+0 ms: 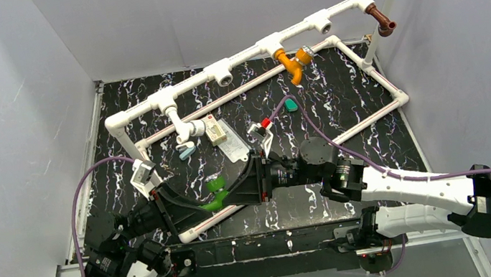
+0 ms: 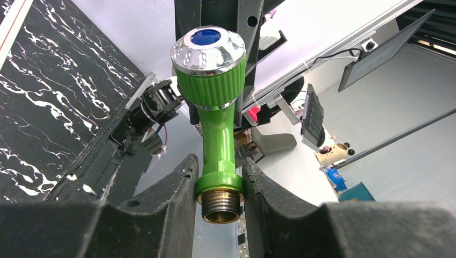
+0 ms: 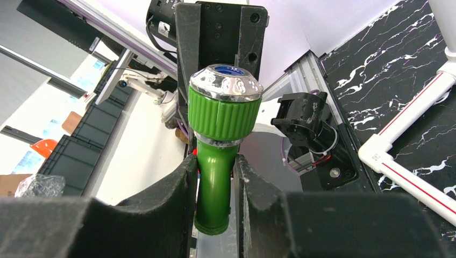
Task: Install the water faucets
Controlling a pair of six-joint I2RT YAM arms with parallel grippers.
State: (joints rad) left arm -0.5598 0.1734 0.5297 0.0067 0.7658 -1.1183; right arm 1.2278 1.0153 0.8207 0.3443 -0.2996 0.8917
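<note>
Both grippers hold the bright green faucet (image 1: 215,192) above the near part of the table. My left gripper (image 2: 219,167) is shut on the faucet's green collar (image 2: 219,181), just above the brass threaded end (image 2: 221,207). In the top view the left gripper (image 1: 207,206) comes in from the left. My right gripper (image 3: 215,164) is shut on the green spout (image 3: 214,199), below the chrome-capped knob (image 3: 225,107). From above, the right gripper (image 1: 231,187) comes in from the right. On the long white pipe (image 1: 246,57) sit an orange faucet (image 1: 292,61), a brown faucet (image 1: 380,18) and a white faucet (image 1: 191,129).
The white pipe frame (image 1: 379,76) stands on a black marbled mat (image 1: 348,167). Inside it lie a small teal piece (image 1: 291,105), a white packet (image 1: 233,147) and a small box (image 1: 214,132). Grey walls close in on three sides.
</note>
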